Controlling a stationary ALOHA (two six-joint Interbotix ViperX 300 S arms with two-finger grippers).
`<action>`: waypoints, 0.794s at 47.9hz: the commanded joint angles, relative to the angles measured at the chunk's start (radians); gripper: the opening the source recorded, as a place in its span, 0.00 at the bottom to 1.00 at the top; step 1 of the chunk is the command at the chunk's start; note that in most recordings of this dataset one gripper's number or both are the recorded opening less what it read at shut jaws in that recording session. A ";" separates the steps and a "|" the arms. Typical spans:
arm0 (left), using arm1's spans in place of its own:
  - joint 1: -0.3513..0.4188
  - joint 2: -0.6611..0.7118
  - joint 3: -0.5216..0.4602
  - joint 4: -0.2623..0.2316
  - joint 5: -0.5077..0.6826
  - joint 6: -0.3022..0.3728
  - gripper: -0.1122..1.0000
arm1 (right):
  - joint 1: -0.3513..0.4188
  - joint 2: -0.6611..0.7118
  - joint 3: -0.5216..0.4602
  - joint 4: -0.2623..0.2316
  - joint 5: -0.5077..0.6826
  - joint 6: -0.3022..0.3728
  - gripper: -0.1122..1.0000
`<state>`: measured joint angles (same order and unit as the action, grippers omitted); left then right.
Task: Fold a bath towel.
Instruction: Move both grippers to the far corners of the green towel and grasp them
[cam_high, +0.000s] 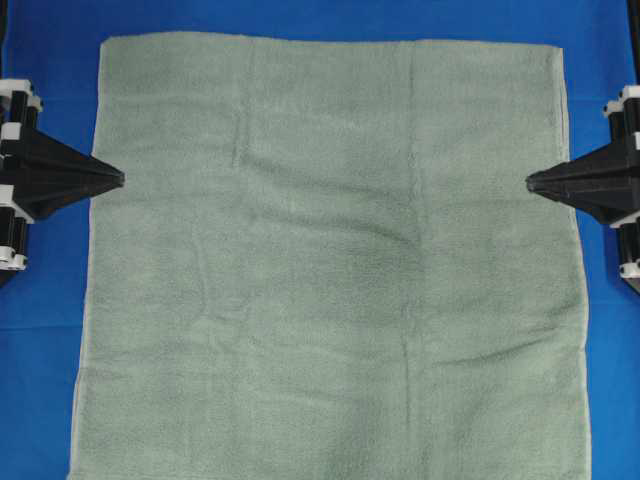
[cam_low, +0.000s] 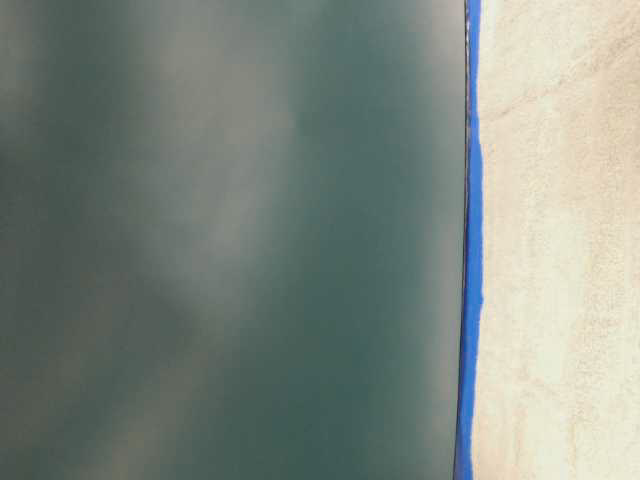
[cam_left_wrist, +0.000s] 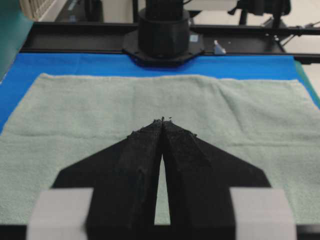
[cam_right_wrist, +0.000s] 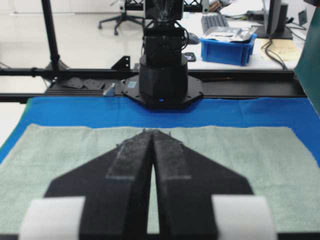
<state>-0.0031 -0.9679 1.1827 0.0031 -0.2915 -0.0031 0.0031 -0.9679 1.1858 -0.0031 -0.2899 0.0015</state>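
The bath towel (cam_high: 330, 270) lies spread flat on the blue surface, pale sage green, filling most of the overhead view and running off its bottom edge. My left gripper (cam_high: 118, 179) hovers just over the towel's left edge, shut with nothing between its tips. My right gripper (cam_high: 531, 181) points in over the right edge, also shut and empty. In the left wrist view the closed tips (cam_left_wrist: 163, 120) sit above the towel (cam_left_wrist: 240, 120). The right wrist view shows the same, with the tips (cam_right_wrist: 153, 131) together over the towel (cam_right_wrist: 250, 155).
Blue cloth surface (cam_high: 50, 70) frames the towel on the left, right and far sides. Each wrist view shows the opposite arm's black base (cam_right_wrist: 163, 85) beyond the towel. The table-level view is a blurred dark green mass (cam_low: 230, 240) beside a blue strip and pale wall.
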 joint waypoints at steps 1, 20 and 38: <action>0.000 0.008 -0.020 -0.006 0.012 0.000 0.10 | -0.006 0.008 -0.029 0.002 -0.002 0.000 0.10; 0.242 0.043 -0.040 -0.005 0.186 0.103 0.10 | -0.334 0.064 -0.101 0.002 0.350 0.002 0.10; 0.558 0.307 -0.083 -0.006 0.227 0.199 0.49 | -0.683 0.431 -0.184 -0.080 0.494 -0.025 0.18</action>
<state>0.5185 -0.7424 1.1397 -0.0015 -0.0644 0.1672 -0.6274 -0.6213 1.0508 -0.0568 0.1933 -0.0230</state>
